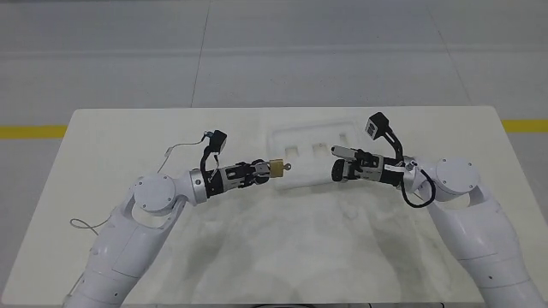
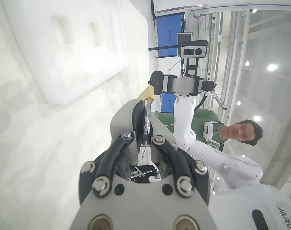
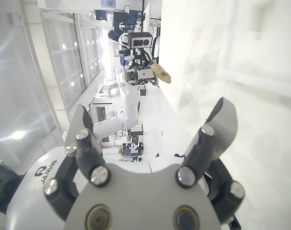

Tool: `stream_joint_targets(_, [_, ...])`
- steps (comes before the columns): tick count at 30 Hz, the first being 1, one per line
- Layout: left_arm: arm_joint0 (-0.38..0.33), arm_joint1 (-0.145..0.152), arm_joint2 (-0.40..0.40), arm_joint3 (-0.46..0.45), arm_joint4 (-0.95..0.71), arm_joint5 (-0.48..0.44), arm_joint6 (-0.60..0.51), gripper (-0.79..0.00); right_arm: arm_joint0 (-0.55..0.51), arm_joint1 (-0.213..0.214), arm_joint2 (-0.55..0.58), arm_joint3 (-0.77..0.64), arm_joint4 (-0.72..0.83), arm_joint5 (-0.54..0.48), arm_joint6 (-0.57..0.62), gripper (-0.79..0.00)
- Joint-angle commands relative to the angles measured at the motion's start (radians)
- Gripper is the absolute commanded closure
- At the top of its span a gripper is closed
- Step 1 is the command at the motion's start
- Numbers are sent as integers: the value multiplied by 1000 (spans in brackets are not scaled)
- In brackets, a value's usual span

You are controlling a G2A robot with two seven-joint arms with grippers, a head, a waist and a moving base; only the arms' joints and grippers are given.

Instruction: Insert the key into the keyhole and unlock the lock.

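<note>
With the left gripper (image 1: 267,169) clenched on the brass padlock (image 1: 276,168) above the middle of the table (image 1: 128,137) and the right gripper (image 1: 336,161) spread empty at its 3 o'clock, the small stub that looks like the key (image 1: 288,168), jutting from the padlock, could be nudged askew if the approach runs off-axis.

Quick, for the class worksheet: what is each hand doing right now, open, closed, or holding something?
Left hand: closed, holding the lock.
Right hand: open, holding nothing.
</note>
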Motion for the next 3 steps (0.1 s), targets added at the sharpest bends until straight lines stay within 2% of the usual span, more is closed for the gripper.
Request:
stream_joint_targets(1, [0,0,0,0,0,0,0,0,0,0,0,0,0,0,0,-785])
stream_joint_targets(3, [0,0,0,0,0,0,0,0,0,0,0,0,0,0,0,-785])
